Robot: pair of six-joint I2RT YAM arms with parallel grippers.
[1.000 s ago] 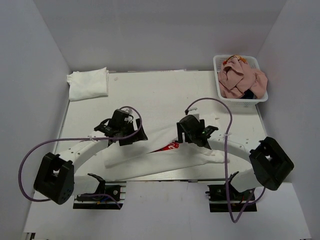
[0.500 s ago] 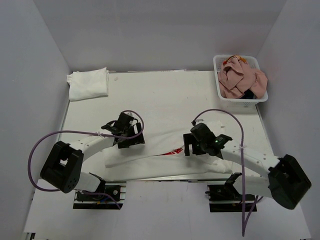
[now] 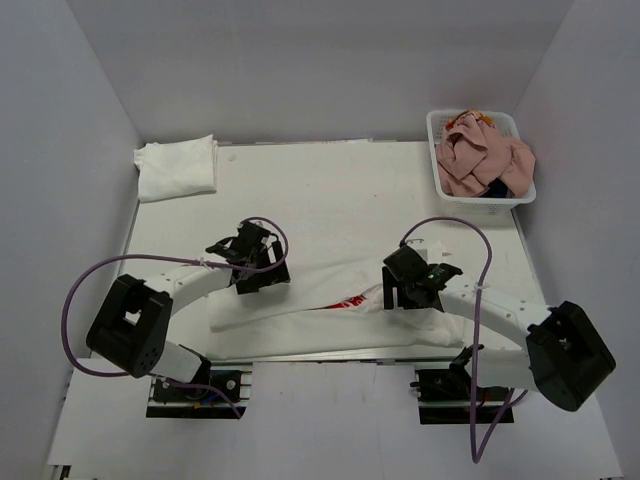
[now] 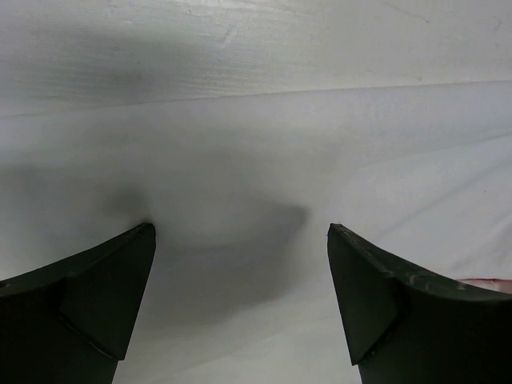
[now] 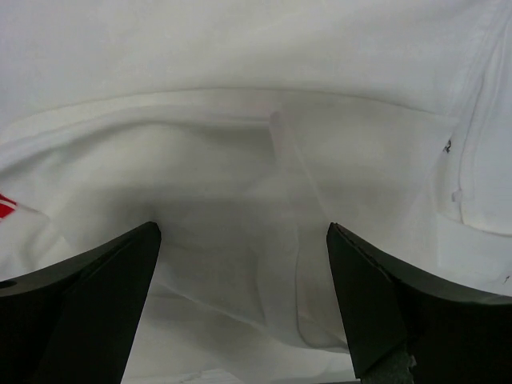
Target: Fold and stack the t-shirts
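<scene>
Two white and black arms reach over the white counter, and between them there is only one garment. Starting at the far left corner, a plain white folded t-shirt lies by itself, well apart from both arms. Nearer and a little to the right, the left tool points down at the left end of a white t-shirt with a red print. This shirt is folded into a long, narrow band that lies across the near edge of the counter. From the left wrist, the left tool has its two dark fingers spread wide. Smooth white cloth fills the gap between them, and nothing is gripped. I cannot tell whether the tips touch the fabric. A sliver of the red print shows at about the middle of the band. Further right, the right tool hangs over the other end of the band, where the cloth bunches into soft folds. From the right wrist, the right tool is likewise wide apart and holds nothing, with a seam and creased white fabric below it. In the far right corner stands a white plastic mesh basket. It holds a crumpled pink t-shirt, with a bit of a navy t-shirt showing at its near side.
</scene>
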